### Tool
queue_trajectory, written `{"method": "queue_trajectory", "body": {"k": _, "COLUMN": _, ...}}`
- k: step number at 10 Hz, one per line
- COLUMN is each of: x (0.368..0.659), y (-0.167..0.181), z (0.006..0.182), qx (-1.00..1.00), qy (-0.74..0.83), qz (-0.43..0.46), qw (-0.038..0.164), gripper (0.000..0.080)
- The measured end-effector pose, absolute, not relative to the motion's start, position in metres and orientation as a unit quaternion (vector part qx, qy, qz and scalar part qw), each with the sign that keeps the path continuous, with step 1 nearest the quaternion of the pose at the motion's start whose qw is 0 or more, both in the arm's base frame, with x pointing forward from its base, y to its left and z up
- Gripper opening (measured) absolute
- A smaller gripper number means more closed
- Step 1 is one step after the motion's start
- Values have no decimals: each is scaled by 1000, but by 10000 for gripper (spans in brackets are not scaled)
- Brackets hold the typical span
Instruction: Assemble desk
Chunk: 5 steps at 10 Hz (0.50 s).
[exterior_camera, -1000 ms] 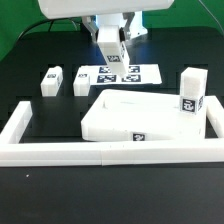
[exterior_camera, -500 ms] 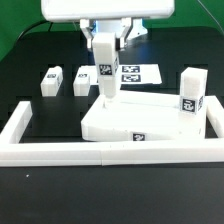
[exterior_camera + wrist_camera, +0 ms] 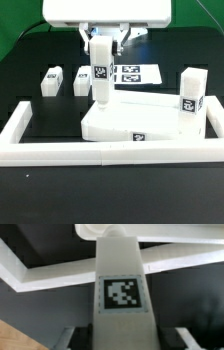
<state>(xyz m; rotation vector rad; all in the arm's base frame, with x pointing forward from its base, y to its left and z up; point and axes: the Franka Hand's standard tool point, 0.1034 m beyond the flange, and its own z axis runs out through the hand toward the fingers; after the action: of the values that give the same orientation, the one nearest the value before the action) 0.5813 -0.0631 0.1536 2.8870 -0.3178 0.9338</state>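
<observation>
Plainly, the main hazard is a miss at the socket. The fingers (image 3: 181,336) are clamped on either side of a white leg (image 3: 100,78), holding it upright by its upper part. Its lower end sits at the front corner of the desk top (image 3: 145,118) on the exterior view's left. In the wrist view the leg's far end meets the round corner socket (image 3: 97,229), but I cannot tell whether it has entered or only rests on the rim. If it is off-centre or slightly tilted, pressing or turning would likely jam it against the rim, shove the light tray-like top sideways, or make the leg slip in the grip, since the hold is high and the contact far below. The top lies inside the low border wall (image 3: 20,125), toward the front and the exterior view's right, so the wall should check some sliding but not a lift or twist. Another upright leg (image 3: 191,90) stands at the top's front corner on the exterior view's right. Whether it is seated or merely standing I cannot say, and a jolt might topple it. Two loose legs (image 3: 51,80) wait on the exterior view's left, the nearer one close beside the held leg, and the marker board (image 3: 140,72) lies behind the top. Nothing visibly blocks the held leg's way down.
</observation>
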Motion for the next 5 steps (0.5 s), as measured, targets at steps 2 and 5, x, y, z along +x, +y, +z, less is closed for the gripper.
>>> {"method": "queue_trajectory", "body": {"k": 2, "x": 573, "y": -80, "z": 145, "qx": 942, "qy": -113, "qz": 311, "qw": 55, "gripper": 289}}
{"method": "queue_trajectory", "body": {"k": 5, "x": 570, "y": -72, "z": 133, "qx": 945, "qy": -112, "qz": 302, "qw": 54, "gripper": 289}}
